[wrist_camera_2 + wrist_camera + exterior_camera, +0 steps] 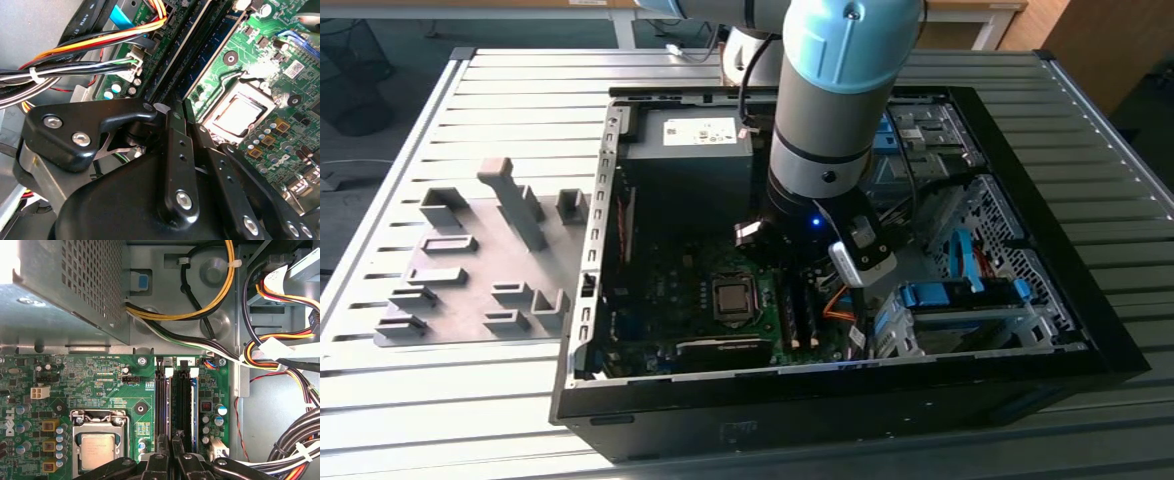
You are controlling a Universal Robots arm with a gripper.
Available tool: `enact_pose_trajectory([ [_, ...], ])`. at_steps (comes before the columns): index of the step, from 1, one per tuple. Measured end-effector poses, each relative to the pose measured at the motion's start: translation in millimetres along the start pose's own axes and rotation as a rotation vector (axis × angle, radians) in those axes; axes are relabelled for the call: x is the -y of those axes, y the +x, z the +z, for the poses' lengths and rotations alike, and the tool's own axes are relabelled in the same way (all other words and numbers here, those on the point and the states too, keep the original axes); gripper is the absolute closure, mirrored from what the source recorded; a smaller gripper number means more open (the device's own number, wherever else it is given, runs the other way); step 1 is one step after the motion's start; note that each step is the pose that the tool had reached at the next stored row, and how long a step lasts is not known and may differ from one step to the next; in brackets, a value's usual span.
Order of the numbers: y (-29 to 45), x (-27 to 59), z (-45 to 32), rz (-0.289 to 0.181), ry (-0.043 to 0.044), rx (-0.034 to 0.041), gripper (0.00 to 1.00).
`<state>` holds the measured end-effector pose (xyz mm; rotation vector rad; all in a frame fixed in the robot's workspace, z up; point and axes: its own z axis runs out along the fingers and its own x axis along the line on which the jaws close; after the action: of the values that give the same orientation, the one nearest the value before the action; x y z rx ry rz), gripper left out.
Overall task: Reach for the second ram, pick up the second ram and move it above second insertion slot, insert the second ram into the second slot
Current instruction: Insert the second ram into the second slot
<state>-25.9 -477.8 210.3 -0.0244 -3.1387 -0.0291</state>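
Inside the open computer case (1067, 330), the gripper (172, 452) stands low over the motherboard (100, 385) beside the processor socket (97, 445), its jaws pressed together on the second ram (181, 405), which stands in its slot.

Bright, even daylight, glare on the processor (239, 116), dim case interior, soft focus.

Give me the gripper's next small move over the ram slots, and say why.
Probably a short push straight down. The gripper sits near the middle of the second ram, which stands upright along its slot in the motherboard; I cannot tell if it is fully seated.
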Motion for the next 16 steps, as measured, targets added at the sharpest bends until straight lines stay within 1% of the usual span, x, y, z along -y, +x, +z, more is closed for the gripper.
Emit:
enact_pose_trajectory([
  [7,0.0,0.1,-0.2,0.0,0.0007,-0.0002,0.86],
  [9,0.0,0.0,-0.1,0.0,0.0001,0.0,0.85],
  [10,0.0,0.0,0.0,0.0,0.0001,0.0,0.78],
  [16,0.0,0.0,0.0,0.0,0.0,0.0,0.78],
])
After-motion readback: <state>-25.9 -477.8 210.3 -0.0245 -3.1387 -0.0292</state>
